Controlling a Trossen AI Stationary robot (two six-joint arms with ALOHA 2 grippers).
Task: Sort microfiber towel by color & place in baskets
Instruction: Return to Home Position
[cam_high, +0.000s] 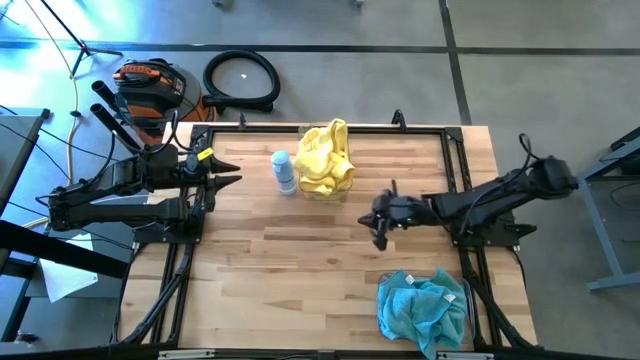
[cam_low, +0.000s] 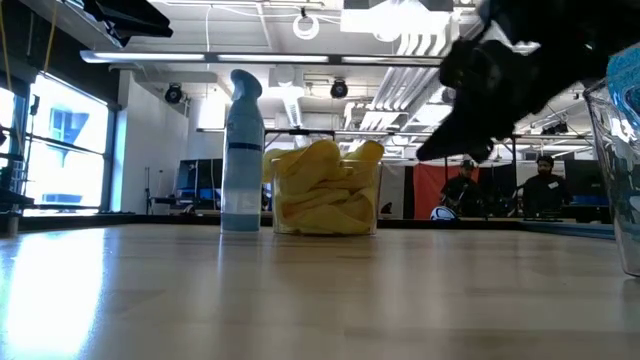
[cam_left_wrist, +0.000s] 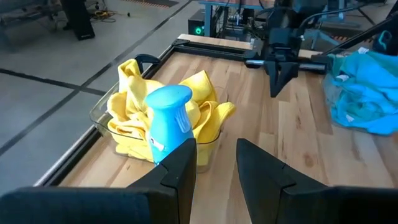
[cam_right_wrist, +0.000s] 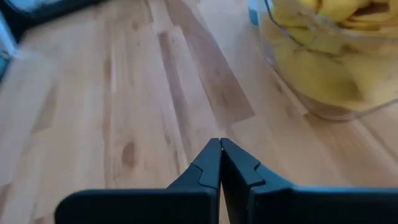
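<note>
Yellow towels are heaped in a clear basket near the table's far edge; the low view shows that heap of yellow towels too. Teal-blue towels fill the other basket at the near right corner. My right gripper hovers shut and holding nothing over the table's middle, between the two baskets; its fingertips touch each other. My left gripper is open at the table's left edge, pointing toward the yellow heap.
A white-and-blue spray bottle stands upright just left of the yellow basket, seen as the bottle before my left gripper. Bare wood lies across the table's middle and near left. People stand in the room beyond the table.
</note>
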